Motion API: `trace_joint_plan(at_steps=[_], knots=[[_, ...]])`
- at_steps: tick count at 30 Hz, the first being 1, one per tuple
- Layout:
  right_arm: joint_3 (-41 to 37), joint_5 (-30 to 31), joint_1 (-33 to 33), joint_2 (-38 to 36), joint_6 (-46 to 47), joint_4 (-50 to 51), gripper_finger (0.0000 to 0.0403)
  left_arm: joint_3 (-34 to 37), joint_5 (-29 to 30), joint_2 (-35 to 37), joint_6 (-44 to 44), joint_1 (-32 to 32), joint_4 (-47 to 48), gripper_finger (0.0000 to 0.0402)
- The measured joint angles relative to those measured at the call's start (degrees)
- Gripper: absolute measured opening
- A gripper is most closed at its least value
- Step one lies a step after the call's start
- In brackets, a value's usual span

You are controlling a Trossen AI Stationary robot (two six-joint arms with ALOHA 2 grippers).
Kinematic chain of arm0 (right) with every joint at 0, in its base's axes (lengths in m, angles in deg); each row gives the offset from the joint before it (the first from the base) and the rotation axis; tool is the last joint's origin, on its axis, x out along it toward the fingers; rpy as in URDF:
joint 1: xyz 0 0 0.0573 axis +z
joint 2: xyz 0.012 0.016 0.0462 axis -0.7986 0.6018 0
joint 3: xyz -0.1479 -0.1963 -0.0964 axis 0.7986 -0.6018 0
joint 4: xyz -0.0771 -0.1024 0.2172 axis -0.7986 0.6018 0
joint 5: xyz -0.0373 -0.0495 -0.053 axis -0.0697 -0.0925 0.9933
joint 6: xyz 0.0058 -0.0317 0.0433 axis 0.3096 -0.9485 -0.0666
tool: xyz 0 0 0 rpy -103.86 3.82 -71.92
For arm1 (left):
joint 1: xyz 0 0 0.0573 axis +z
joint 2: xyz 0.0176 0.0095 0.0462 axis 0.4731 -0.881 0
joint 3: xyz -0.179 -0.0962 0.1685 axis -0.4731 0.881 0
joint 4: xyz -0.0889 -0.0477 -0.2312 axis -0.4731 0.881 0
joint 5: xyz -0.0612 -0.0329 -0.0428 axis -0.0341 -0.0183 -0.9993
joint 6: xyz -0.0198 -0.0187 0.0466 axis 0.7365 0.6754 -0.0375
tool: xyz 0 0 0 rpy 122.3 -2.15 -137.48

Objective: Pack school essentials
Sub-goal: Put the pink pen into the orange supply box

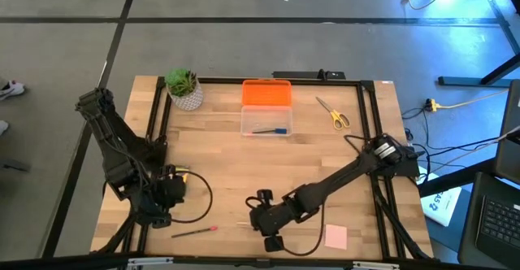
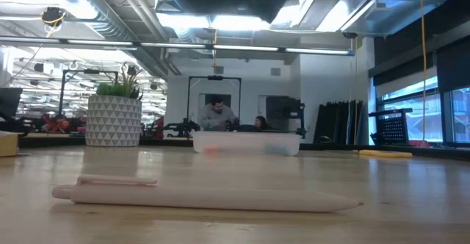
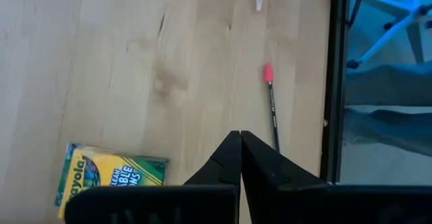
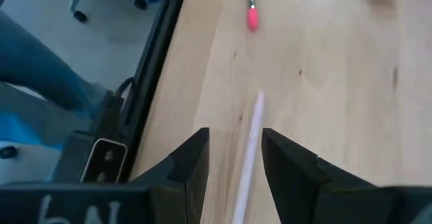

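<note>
One pale thin stick (image 4: 248, 158) lies flat between the right end effector's (image 4: 234, 158) fingers.

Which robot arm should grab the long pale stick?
The right. Its gripper is open with the pale stick lying between its fingers. The left gripper is shut, nearer the crayon box.

A: Any room around the clear case (image 1: 266, 120)?

B: Loads of bare surface (image 1: 244, 168) in front of it. Potted plant (image 1: 184, 89) and scissors (image 1: 334, 113) flank it, both well apart.
</note>
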Motion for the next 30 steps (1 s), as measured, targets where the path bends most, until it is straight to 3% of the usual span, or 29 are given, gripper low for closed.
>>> trace_joint_plan(at_steps=[12, 30], knots=[[0.0, -1.6, -1.3, 9.1, -2.7, -2.4, 0.0136, 0.0, -0.1, 0.0, 0.0, 0.0, 0.0, 0.0], [0.0, -1.6, -2.4, 11.7, -1.4, -4.5, 0.0136, 0.0, -0.5, 0.0, -0.1, 0.0, 0.1, 0.0]])
